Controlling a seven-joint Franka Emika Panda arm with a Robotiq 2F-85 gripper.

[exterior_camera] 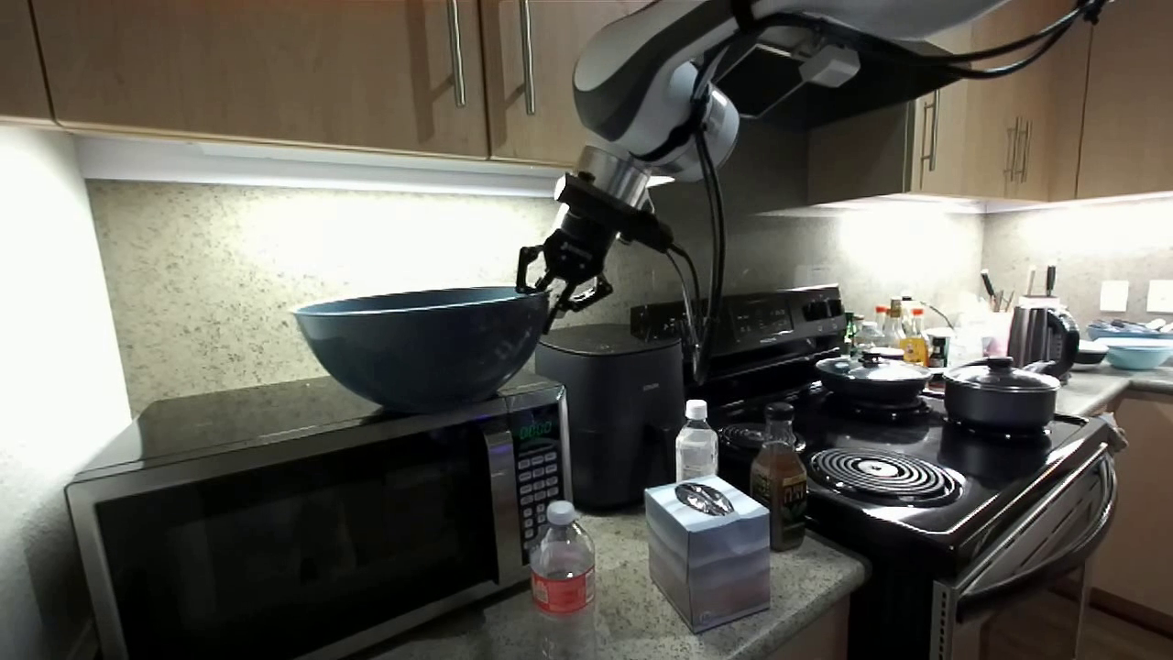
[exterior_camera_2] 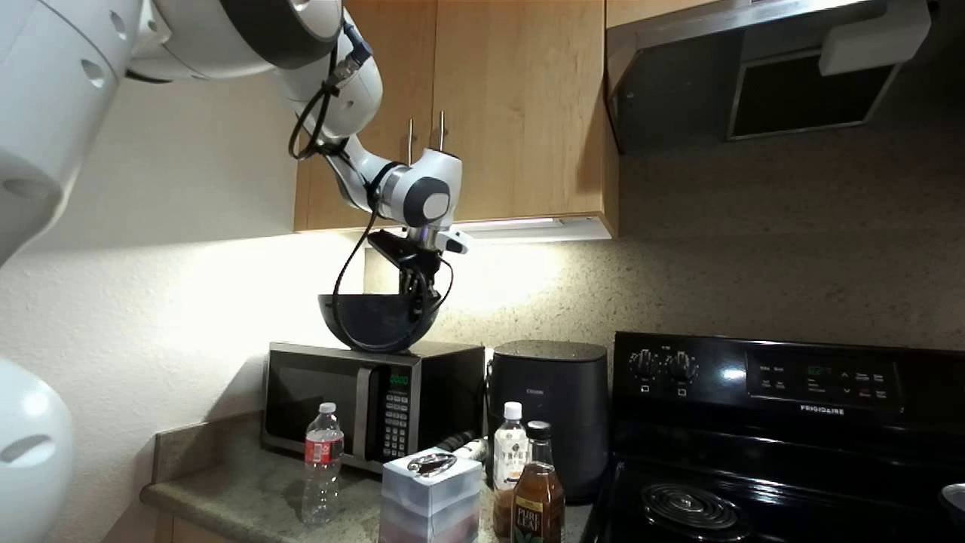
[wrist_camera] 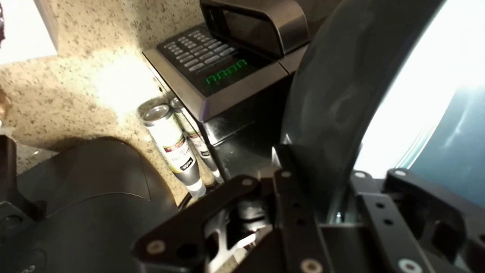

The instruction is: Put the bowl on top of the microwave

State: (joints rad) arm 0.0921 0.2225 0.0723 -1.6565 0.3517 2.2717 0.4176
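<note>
My hand (wrist_camera: 322, 173) straddles the rim of the bowl (exterior_camera: 422, 353), one finger inside, one outside; I cannot tell whether it pinches. The bowl sits upright on the microwave (exterior_camera: 302, 550), toward the keypad (exterior_camera: 539, 495).

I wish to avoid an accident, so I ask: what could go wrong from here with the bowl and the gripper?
The bowl looks close to the front edge of the microwave, so it may tip forward once released. The gripper straddles the bowl's rim, so lifting away without opening enough could drag the bowl along. If it fell forward, it might knock over the red-labelled bottle standing in front of the microwave.
</note>
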